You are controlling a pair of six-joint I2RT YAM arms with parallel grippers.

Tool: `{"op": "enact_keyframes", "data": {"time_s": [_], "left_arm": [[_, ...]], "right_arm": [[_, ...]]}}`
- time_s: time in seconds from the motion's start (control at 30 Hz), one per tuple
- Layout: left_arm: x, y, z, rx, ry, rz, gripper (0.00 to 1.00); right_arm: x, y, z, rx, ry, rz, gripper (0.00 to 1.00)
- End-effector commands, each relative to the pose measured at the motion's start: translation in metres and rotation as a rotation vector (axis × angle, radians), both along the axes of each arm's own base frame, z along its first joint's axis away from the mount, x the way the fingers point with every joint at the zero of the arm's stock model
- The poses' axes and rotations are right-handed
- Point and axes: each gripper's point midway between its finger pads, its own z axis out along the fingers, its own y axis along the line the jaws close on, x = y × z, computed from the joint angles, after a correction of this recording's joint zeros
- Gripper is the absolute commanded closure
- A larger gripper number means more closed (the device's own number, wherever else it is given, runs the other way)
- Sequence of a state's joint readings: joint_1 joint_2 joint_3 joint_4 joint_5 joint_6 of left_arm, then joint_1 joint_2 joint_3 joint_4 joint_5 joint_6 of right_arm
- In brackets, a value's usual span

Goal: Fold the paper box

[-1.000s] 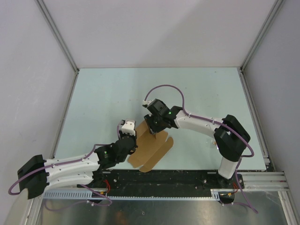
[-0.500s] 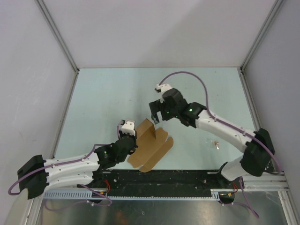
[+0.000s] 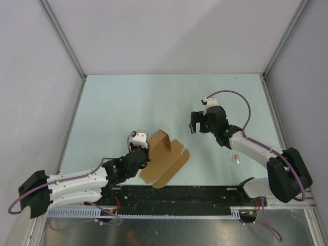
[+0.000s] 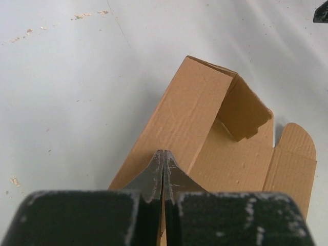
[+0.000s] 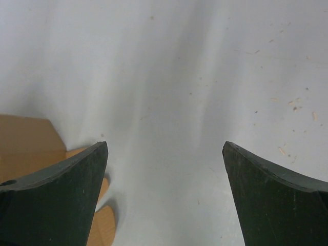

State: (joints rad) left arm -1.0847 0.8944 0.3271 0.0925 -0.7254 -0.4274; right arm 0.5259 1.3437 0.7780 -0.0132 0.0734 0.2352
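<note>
The paper box [image 3: 165, 154] lies on the table near the front middle, brown and partly folded: one wall and an end flap stand up at its far end, while rounded flaps lie flat to its right. In the left wrist view the paper box [image 4: 205, 118] shows this raised wall and its open inside. My left gripper [image 3: 145, 160] [image 4: 164, 152] is shut on the near edge of that wall, with a sliver of cardboard between the fingers. My right gripper [image 3: 195, 124] [image 5: 164, 146] hangs open and empty, to the right of the box and apart from it. A corner of the box [image 5: 25, 146] shows at that view's lower left.
A small scrap of debris [image 3: 237, 157] lies on the table right of the box, near the right arm. White walls with metal corner posts close in the table on three sides. A black rail [image 3: 205, 193] runs along the near edge.
My right gripper has let go of the box's raised flap, opened wide and pulled back to the right. The flap stays upright. The left gripper has not moved.
</note>
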Motion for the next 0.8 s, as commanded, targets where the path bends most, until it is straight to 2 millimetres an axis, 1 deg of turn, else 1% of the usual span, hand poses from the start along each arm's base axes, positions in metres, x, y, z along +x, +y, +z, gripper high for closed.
{"op": "enact_keyframes", "data": {"time_s": [0.0, 0.07, 0.13, 0.17, 0.2, 0.27, 0.3, 0.33, 0.4, 0.43, 0.47, 0.5, 0.57, 0.6, 0.63, 0.7, 0.77], "left_arm": [[-0.002, 0.001, 0.001, -0.01, 0.003, -0.008, 1.0], [-0.002, 0.002, 0.001, -0.007, 0.0, -0.009, 1.0], [-0.001, 0.002, 0.002, -0.005, 0.0, -0.009, 1.0], [-0.001, 0.002, 0.002, -0.008, 0.0, -0.009, 1.0], [-0.001, 0.002, 0.002, -0.007, 0.0, -0.009, 1.0], [-0.002, 0.002, 0.001, -0.005, 0.002, -0.008, 1.0], [-0.001, 0.001, 0.001, -0.005, 0.002, -0.008, 1.0], [-0.001, 0.001, 0.0, 0.0, 0.005, -0.008, 1.0], [-0.001, 0.0, -0.001, 0.002, 0.008, -0.012, 1.0], [-0.002, 0.0, -0.001, 0.003, 0.01, -0.014, 1.0], [-0.002, 0.0, -0.002, 0.005, 0.011, -0.014, 1.0], [-0.001, 0.0, -0.002, 0.007, 0.012, -0.012, 1.0], [-0.001, 0.0, -0.003, 0.01, 0.013, -0.012, 1.0], [-0.001, 0.0, -0.003, 0.01, 0.012, -0.011, 1.0], [-0.001, 0.0, -0.003, 0.014, 0.013, -0.011, 1.0], [-0.001, 0.0, -0.004, 0.017, 0.015, -0.011, 1.0], [-0.001, -0.001, -0.004, 0.018, 0.015, -0.011, 1.0]], "right_arm": [[0.034, -0.004, 0.051, 0.066, -0.227, -0.095, 0.0], [0.034, -0.011, 0.049, 0.013, -0.223, -0.103, 0.0], [0.033, -0.026, 0.046, -0.01, -0.208, -0.164, 0.0], [0.032, -0.034, 0.052, 0.003, -0.231, -0.186, 0.0], [0.027, -0.025, 0.047, 0.05, -0.248, -0.116, 0.0], [0.024, -0.017, 0.054, 0.125, -0.258, -0.05, 0.02], [0.025, -0.015, 0.054, 0.129, -0.257, -0.029, 0.09], [0.025, -0.014, 0.051, 0.119, -0.248, -0.02, 0.12], [0.018, 0.001, 0.041, 0.114, -0.21, 0.08, 0.22], [0.015, 0.006, 0.038, 0.104, -0.203, 0.119, 0.32], [0.007, 0.017, 0.035, 0.116, -0.186, 0.195, 0.35], [0.0, 0.027, 0.026, 0.108, -0.163, 0.241, 0.42], [-0.008, 0.038, 0.018, 0.081, -0.152, 0.295, 0.47], [-0.015, 0.047, 0.011, 0.065, -0.14, 0.329, 0.53], [-0.017, 0.049, 0.007, 0.051, -0.136, 0.333, 0.57], [-0.019, 0.054, -0.002, 0.013, -0.134, 0.349, 0.61], [-0.023, 0.061, -0.005, -0.004, -0.14, 0.365, 0.6]]}}
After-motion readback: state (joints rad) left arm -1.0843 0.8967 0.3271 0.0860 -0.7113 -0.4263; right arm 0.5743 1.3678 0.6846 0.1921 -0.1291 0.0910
